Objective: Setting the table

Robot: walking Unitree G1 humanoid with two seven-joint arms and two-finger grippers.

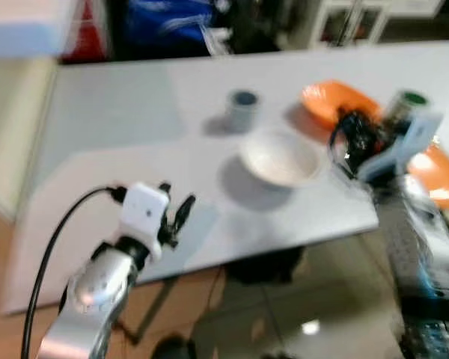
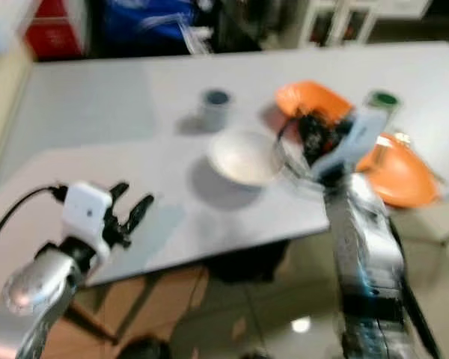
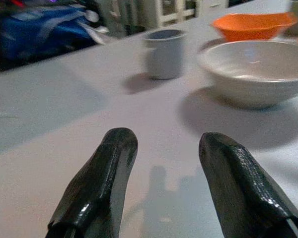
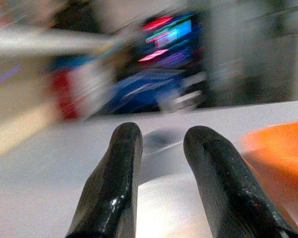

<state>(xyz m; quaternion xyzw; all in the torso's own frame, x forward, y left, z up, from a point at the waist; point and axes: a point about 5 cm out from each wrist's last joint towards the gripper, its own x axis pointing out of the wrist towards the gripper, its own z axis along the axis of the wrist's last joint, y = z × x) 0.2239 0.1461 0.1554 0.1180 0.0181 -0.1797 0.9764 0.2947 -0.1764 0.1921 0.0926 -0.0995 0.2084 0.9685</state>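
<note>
Left pincer (image 1: 177, 212) sat nearest, at 7 o'clock over the counter (image 1: 120, 134) near its front edge, fingers spread, nothing between them. Right pincer (image 1: 346, 143) hung at 3 o'clock just beside the white bowl (image 1: 280, 158), fingers apart and empty. Bowl was mid-counter; grey cup (image 1: 243, 109) at 12 o'clock behind it; one orange bowl (image 1: 335, 99) at 1 o'clock, another orange dish (image 2: 400, 173) at 3 o'clock, green-topped container (image 1: 410, 103) close by. Frames were blurred. Risk, as I judged it: right arm crowded among the dishes, so a wide swing could knock the orange ones or shove the white bowl toward the front edge.
</note>
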